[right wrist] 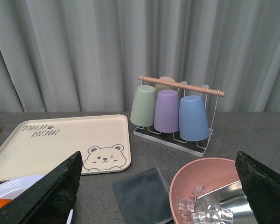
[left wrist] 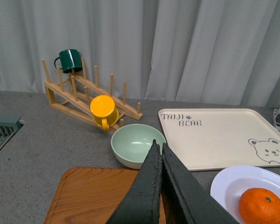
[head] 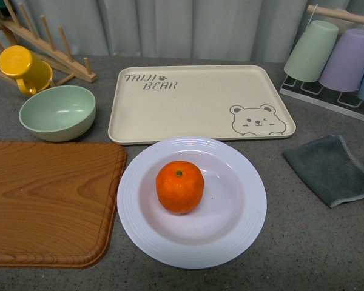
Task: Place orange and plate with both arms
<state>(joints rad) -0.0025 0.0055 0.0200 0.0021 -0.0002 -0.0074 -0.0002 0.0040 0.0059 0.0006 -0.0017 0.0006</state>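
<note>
While the grey, speckled counter [head: 318, 254] spans the whole front view, a wooden board [head: 48, 200] with rounded corners and strong grain fills the lower left of the frame. Above centre lies a flat beige rectangular tray [head: 194, 103] with a raised lip, printed lettering and a bear face. Just below it, at lower centre, sits the plate [head: 246, 233]: round, white and deep, with a wide ridged rim; its left edge is just beside the board. The orange [head: 179, 187] rests in the plate's well, slightly left of the middle, round with dimpled skin and a small green stem dot on top. At the right edge lies a folded grey cloth [head: 333, 168] with stitched hems. At the upper left are a smooth pale green bowl [head: 57, 112] and, behind it, a yellow mug [head: 21, 68] tipped on a slatted wooden rack [head: 60, 51].

The left wrist view shows the left end effector [left wrist: 159, 145], its dark, rough-textured fingers pressed together and gripping nothing. The right wrist view shows the right end effector [right wrist: 158, 154] spread wide, holding nothing.
</note>
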